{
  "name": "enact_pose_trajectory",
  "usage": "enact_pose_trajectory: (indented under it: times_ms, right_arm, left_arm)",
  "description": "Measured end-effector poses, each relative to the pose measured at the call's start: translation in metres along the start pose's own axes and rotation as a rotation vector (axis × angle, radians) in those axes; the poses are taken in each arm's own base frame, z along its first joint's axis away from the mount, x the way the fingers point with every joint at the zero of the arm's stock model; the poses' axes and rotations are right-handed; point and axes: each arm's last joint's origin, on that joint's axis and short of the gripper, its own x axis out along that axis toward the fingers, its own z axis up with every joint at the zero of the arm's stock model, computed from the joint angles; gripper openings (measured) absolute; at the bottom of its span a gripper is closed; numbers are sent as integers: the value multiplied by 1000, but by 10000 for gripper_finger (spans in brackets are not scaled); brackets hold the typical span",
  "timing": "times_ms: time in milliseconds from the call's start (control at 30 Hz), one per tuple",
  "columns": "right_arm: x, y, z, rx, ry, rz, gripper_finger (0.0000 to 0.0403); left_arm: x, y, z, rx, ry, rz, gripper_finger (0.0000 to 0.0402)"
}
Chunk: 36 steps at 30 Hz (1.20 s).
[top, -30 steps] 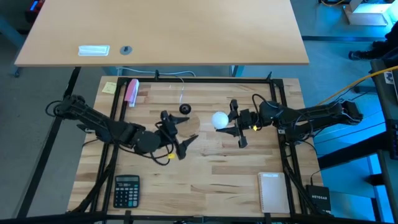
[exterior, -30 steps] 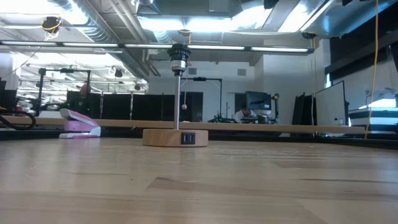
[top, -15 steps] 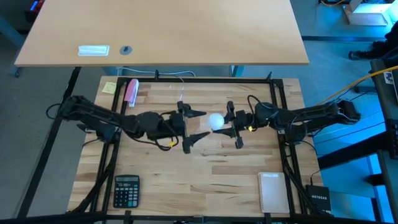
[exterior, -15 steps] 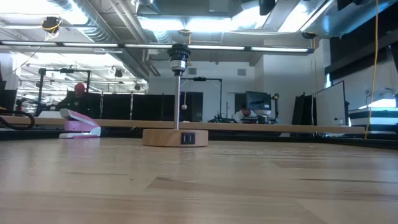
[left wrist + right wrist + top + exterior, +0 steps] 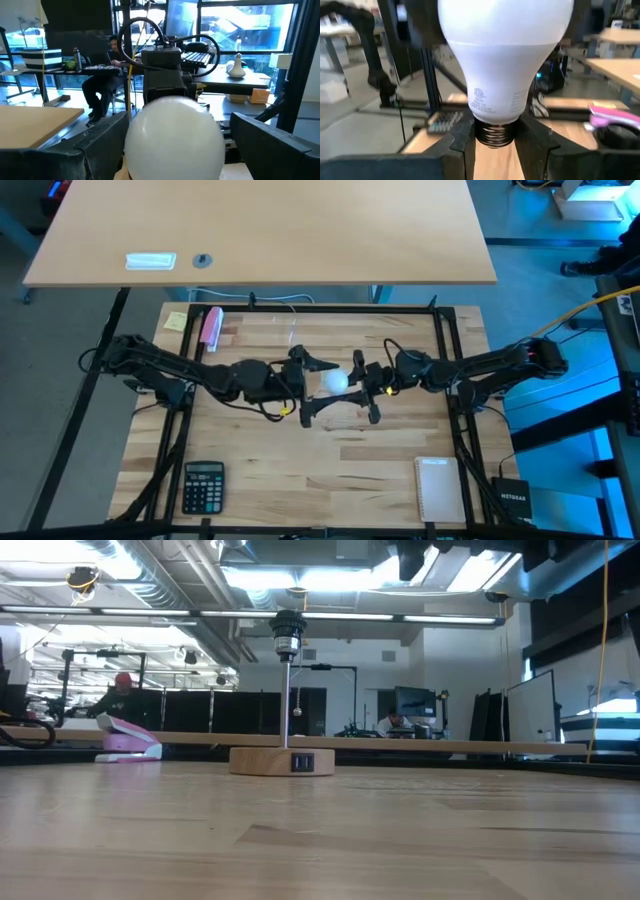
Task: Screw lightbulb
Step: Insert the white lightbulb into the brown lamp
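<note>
Bulb sits mid-worktop, held up off the surface between the two arms. Right gripper has its jaws clamped on the screw base, globe pointing up. Left gripper has its jaws apart, one finger on each side of the globe; contact not clear from the left wrist view.

Looks like a handover: holding by the base leaves the globe free for the left arm to take, and the base has to be bare to go into the socket, so the grip likely swaps here.

Lamp base with the socket on its post stands toward the far edge, behind the arms, untouched. Threading not started.

Versus a second ago: left gripper was a short way left of the bulb; it has moved in to bracket the globe. Right arm has carried the bulb a bit further toward the left. Lamp hasn't moved.
</note>
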Motion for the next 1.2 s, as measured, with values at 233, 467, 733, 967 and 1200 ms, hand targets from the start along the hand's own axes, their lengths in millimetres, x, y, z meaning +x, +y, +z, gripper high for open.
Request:
enact_pose_trajectory:
  times_ms: [233, 467, 733, 967, 1200]
  right_arm:
    - [12, -2, -14, 37, 7, 32, 108]
    - [9, -2, -8, 23, -8, 1, 108]
    - [5, -6, -7, -1, 28, -163, 108]
    - [5, -8, -7, -1, 25, -214, 108]
    - [4, -9, -8, -2, 31, -246, 108]
  left_arm:
    - [4, 4, -5, -14, 15, 13, 335]
    - [3, 3, -7, -45, 31, 68, 335]
    - [-4, -11, 7, -40, 26, 278, 335]
    - [-4, -11, 4, -62, 53, 333, 335]
    - [3, -10, -5, -74, 55, 380, 335]
